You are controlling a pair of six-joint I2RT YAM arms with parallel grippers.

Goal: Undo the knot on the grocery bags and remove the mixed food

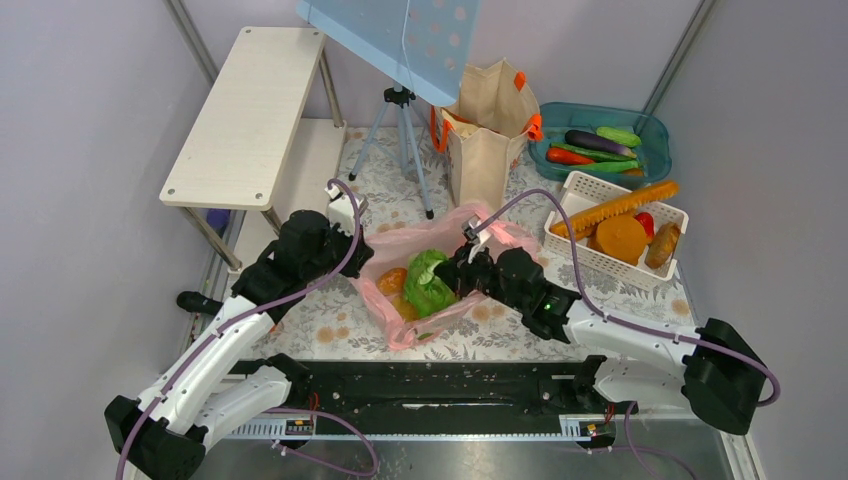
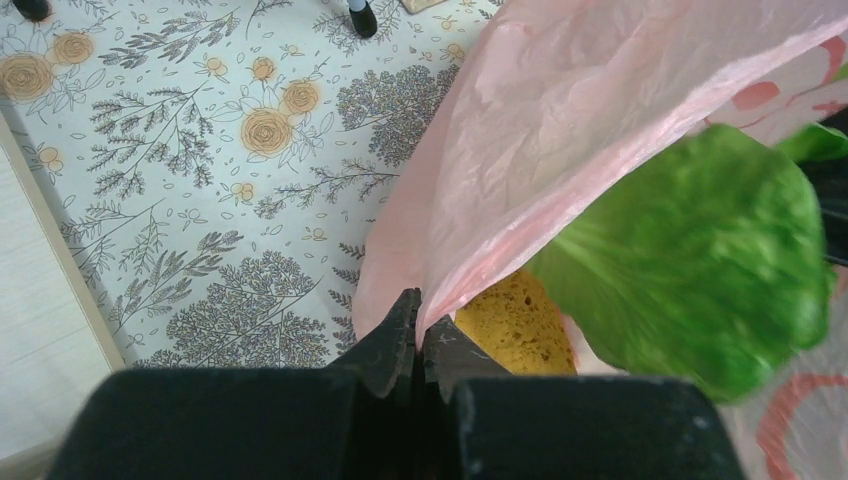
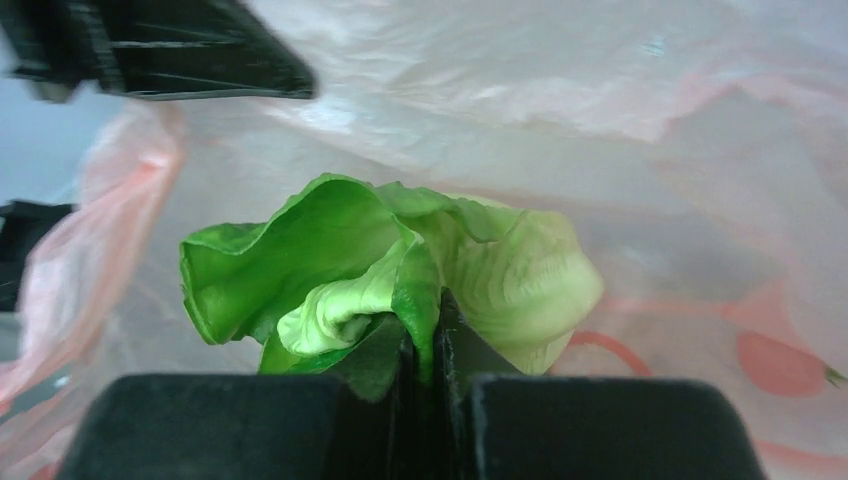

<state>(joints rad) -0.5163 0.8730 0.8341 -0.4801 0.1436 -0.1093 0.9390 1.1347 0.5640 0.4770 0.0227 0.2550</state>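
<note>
A: Where's the thin translucent pink plastic bag (image 1: 450, 262)?
B: Mid floral counter (image 1: 330, 335), mouth open. Left end effector (image 2: 420, 335) pinches its rim at 9 o'clock.
A: Right one?
B: Right end effector (image 3: 432, 330) clamped on the leafy green toy vegetable (image 3: 390, 265) w/ an orange bready piece (image 2: 515, 322) beside.

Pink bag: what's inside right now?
Inside the pink bag: a leafy green vegetable, pinched by the right gripper, and an orange-yellow spongy piece beside it. The left gripper holds the bag edge. Anything beneath the leaf is hidden.
</note>
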